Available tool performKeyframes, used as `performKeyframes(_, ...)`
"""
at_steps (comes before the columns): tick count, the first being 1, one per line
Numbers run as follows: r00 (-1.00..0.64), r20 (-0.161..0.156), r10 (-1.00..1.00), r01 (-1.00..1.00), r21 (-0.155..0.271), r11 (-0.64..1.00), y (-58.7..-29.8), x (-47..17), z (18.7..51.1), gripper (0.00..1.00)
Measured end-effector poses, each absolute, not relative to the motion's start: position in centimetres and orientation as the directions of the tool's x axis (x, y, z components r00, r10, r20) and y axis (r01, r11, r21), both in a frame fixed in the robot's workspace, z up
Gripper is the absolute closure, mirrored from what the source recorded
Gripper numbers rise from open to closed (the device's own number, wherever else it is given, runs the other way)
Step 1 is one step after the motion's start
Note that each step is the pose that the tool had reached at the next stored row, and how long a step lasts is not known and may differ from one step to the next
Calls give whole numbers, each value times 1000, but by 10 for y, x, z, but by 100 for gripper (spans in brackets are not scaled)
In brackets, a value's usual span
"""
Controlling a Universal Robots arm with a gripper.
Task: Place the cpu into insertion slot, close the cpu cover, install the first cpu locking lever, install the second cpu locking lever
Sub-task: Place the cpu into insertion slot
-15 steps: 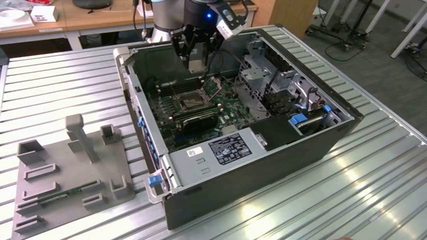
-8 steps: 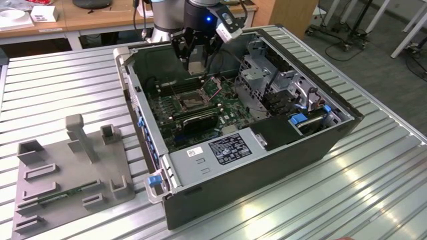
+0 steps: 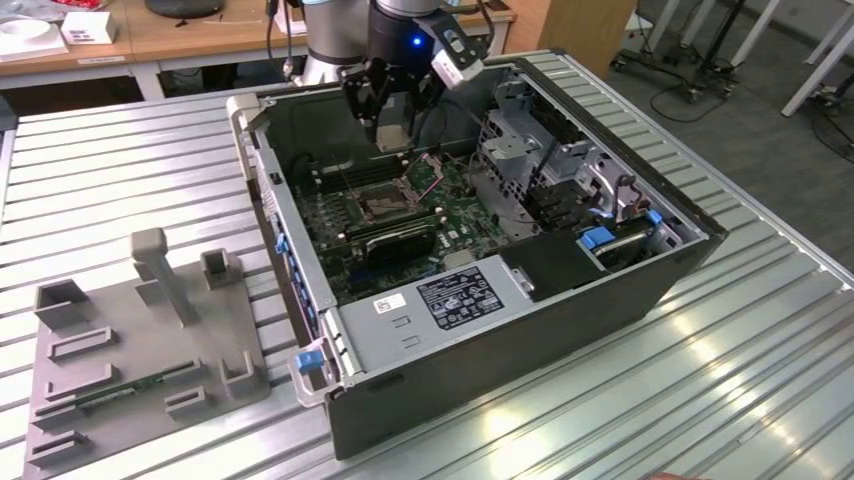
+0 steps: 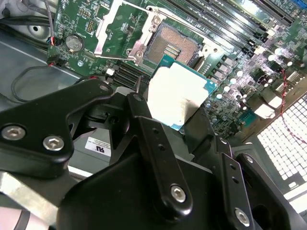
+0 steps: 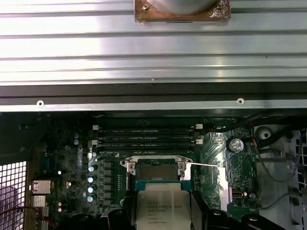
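My gripper hangs inside the open computer case, shut on the cpu. The cpu is a pale square chip pinched at two opposite edges by the black fingers. It hovers above the motherboard, apart from the insertion slot, which lies bare with its pin field showing. The cpu cover is swung open beside the slot. In the first wrist view the cpu sits just short of the slot, held by the gripper.
The case lies on its side on a ribbed metal table. A drive cage and power supply flank the board. Memory slots run beside the socket. A grey fixture stands at the exterior view's left.
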State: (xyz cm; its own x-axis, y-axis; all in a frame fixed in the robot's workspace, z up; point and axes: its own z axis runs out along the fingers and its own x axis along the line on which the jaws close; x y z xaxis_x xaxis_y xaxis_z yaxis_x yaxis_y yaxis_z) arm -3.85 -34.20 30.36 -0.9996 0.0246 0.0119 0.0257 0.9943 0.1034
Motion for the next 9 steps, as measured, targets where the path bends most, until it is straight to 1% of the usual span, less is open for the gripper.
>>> performKeyframes(9, -1000, 12, 25, 26, 103, 994, -342, -39, 300, 46)
